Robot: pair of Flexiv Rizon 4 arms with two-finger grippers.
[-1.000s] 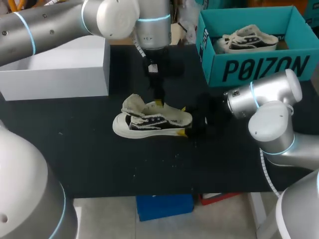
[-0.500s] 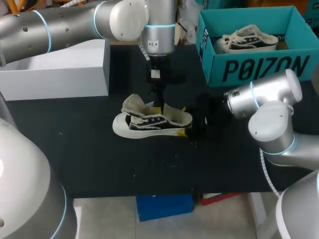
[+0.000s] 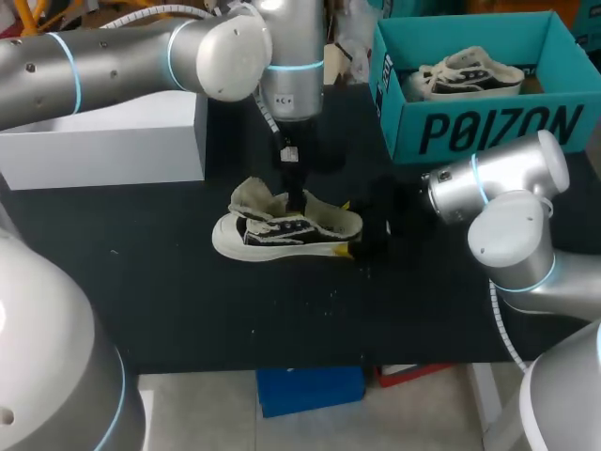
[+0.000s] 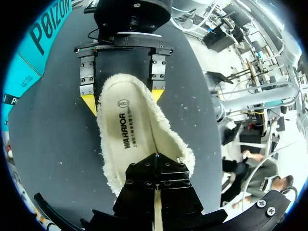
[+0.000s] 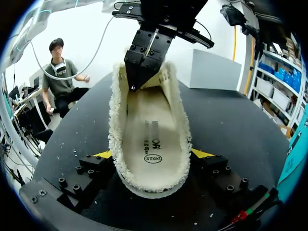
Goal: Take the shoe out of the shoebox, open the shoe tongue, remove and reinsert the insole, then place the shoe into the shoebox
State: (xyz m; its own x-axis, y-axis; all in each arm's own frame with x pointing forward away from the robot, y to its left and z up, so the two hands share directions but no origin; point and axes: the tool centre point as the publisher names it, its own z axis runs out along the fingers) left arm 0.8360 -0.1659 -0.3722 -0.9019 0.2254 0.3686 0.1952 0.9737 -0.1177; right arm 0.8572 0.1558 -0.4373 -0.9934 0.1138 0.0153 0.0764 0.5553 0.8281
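My left pincer (image 3: pixel 295 199) has dipped into the shoe (image 3: pixel 282 230) on the table (image 3: pixel 188 301), pressed together on the insole (image 4: pixel 127 130), probably seating it. My right pincer (image 3: pixel 344 227) clamps the shoe's back. The shoebox (image 3: pixel 488 132) comes next.

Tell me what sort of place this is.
Probably a robot lab bench. The left arm and the right arm meet at a shoe on a black table, with a teal shoebox nearby.

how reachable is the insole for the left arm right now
Likely yes: the left hand is down in the shoe opening, right at the insole, nothing between; the right hand grips the heel.
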